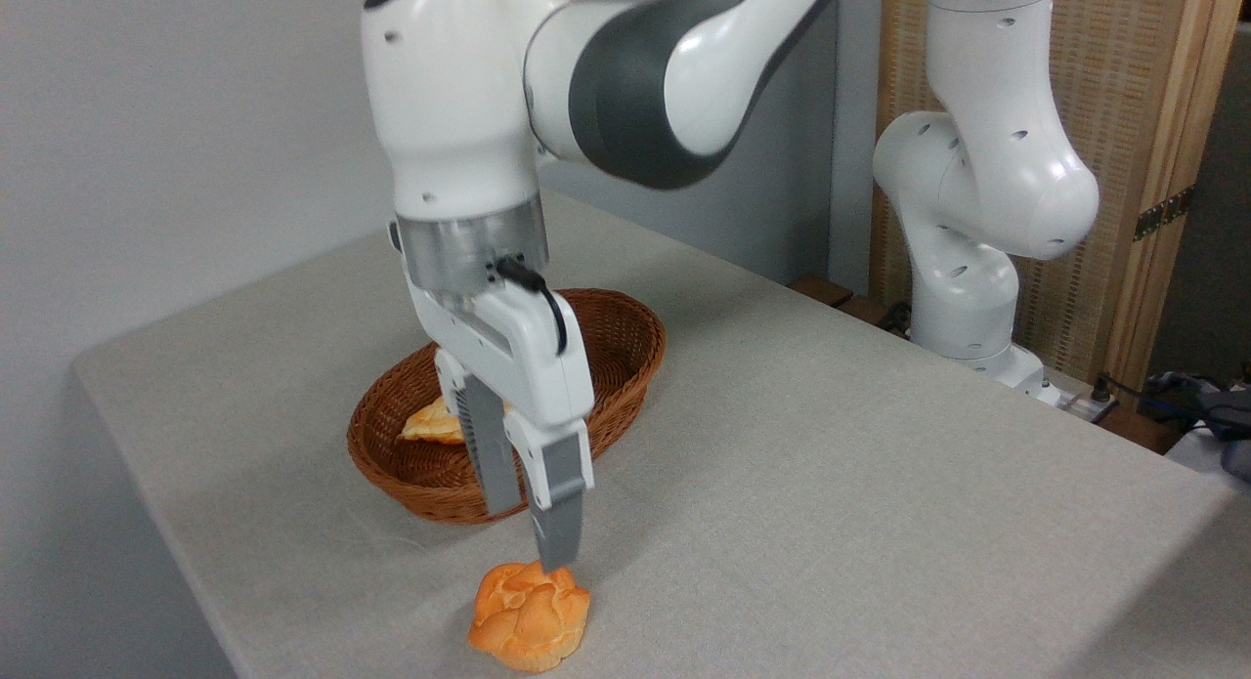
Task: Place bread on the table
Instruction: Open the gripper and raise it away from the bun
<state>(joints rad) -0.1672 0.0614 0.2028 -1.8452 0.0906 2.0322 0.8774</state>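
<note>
The bread (530, 615), a small orange-golden bun with a lumpy top, lies on the grey-beige cloth table (831, 484) close to its front left edge. My gripper (531, 537) hangs point-down right above the bun and is open, with nothing between its fingers. The nearer fingertip (558, 560) meets the bun's top edge in the picture; I cannot tell whether it touches. The bun is outside the basket.
A brown oval wicker basket (635, 366) stands just behind the gripper. It holds a paler loaf (430, 425), partly hidden by the fingers. The arm's white base (977, 298) rises at the table's far right, with cables (1202, 401) beside it.
</note>
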